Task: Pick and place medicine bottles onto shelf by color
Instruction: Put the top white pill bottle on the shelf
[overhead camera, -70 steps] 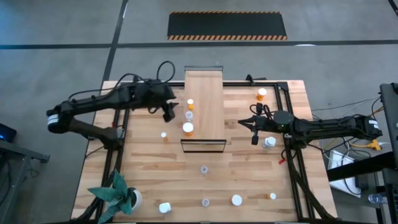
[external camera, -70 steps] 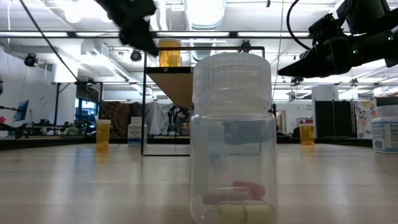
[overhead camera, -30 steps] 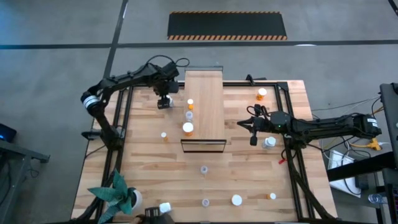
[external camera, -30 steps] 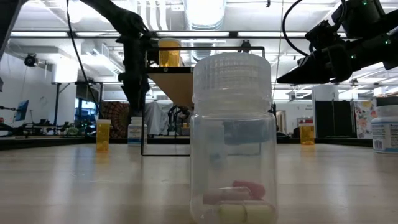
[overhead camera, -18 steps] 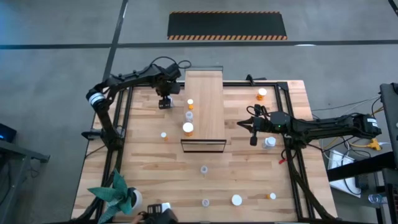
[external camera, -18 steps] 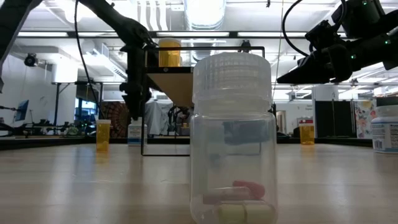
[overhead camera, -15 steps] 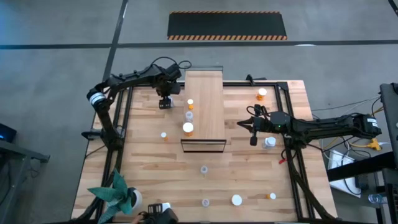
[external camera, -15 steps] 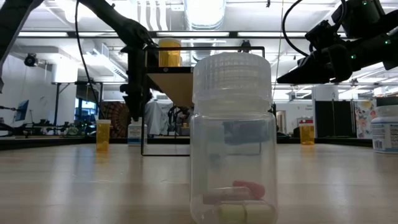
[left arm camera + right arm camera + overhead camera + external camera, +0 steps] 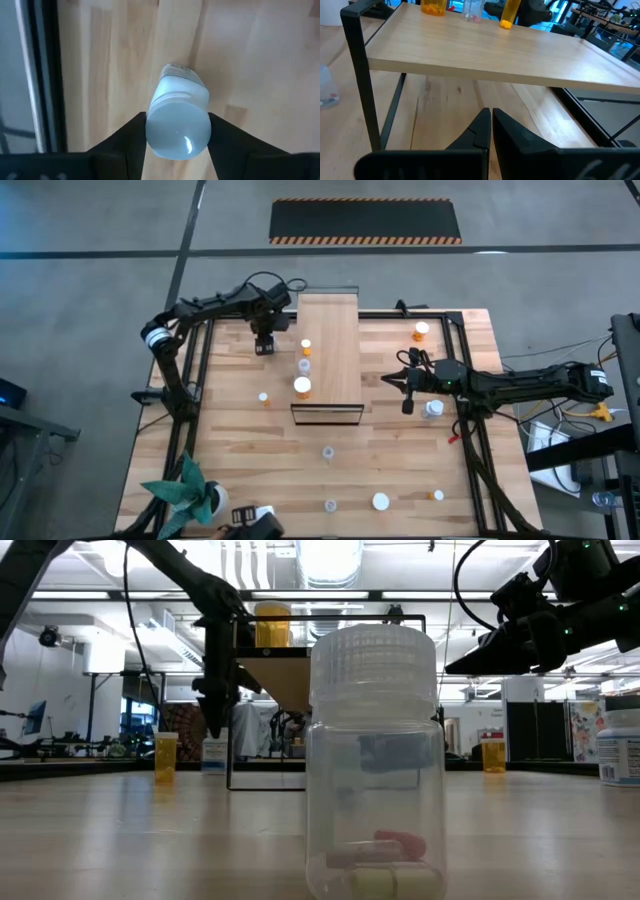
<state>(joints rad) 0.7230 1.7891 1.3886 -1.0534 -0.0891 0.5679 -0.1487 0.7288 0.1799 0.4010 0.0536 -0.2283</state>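
In the high view the left gripper [image 9: 265, 343] sits at the upper left of the frame, over the table [image 9: 240, 450] just left of the shelf [image 9: 330, 350], pointing straight down at a white bottle [image 9: 178, 119]. The left wrist view gives the relation that matters: the bottle stands upright with its long axis running straight up toward the camera, its white cap [image 9: 178, 134] dead centre between the two dark fingers [image 9: 131, 141], one on each side of the cap. The jaws are apart but drawn in close; the pads have closed on the cap and grip the bottle. In my judgement the coming move is a plain vertical lift, with no need to turn the wrist, since the bottle lies directly below the gripper rather than off to one side. This arm is clearly the nearer one. The right gripper [image 9: 405, 390] hangs at the centre right of the high view, just right of the shelf, its fingers [image 9: 479, 131] pressed together on nothing. On the shelf stand orange bottles [image 9: 302, 387], and a clear bottle [image 9: 376, 765] fills the middle of the low view.
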